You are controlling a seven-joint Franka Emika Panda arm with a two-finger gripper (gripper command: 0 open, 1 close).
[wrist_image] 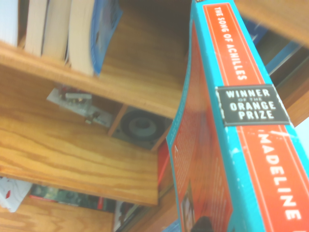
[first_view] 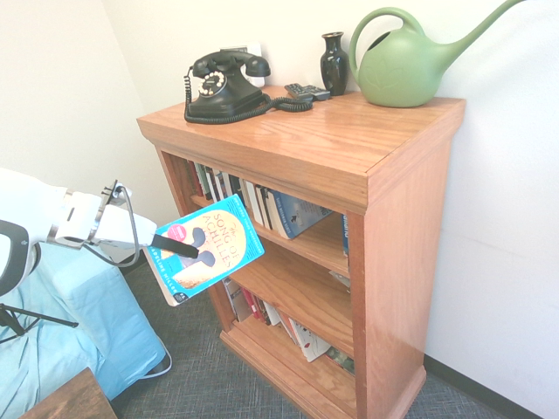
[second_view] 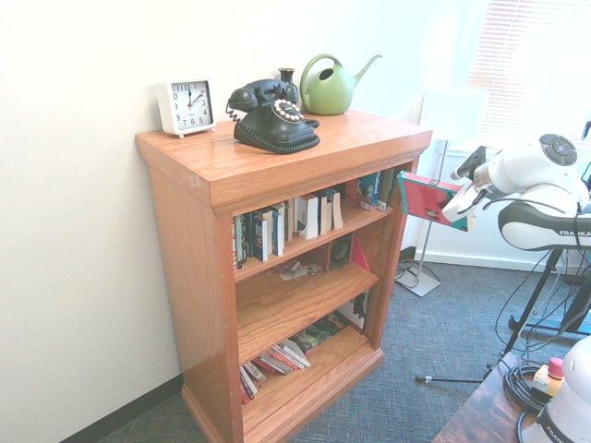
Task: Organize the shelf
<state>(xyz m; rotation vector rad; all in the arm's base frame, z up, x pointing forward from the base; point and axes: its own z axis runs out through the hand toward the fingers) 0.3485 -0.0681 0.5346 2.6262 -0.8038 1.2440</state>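
Note:
The shelf is a reddish-brown wooden bookcase with three tiers. My gripper is shut on a turquoise paperback book with an orange spine. I hold the book tilted in the air in front of the shelf's open side, level with the top and middle tiers and clear of the wood. Upright books fill the top tier.
On the shelf top stand a black rotary phone, a dark vase, a green watering can and a white clock. Slumped books lie on the bottom tier. A blue-draped object stands left.

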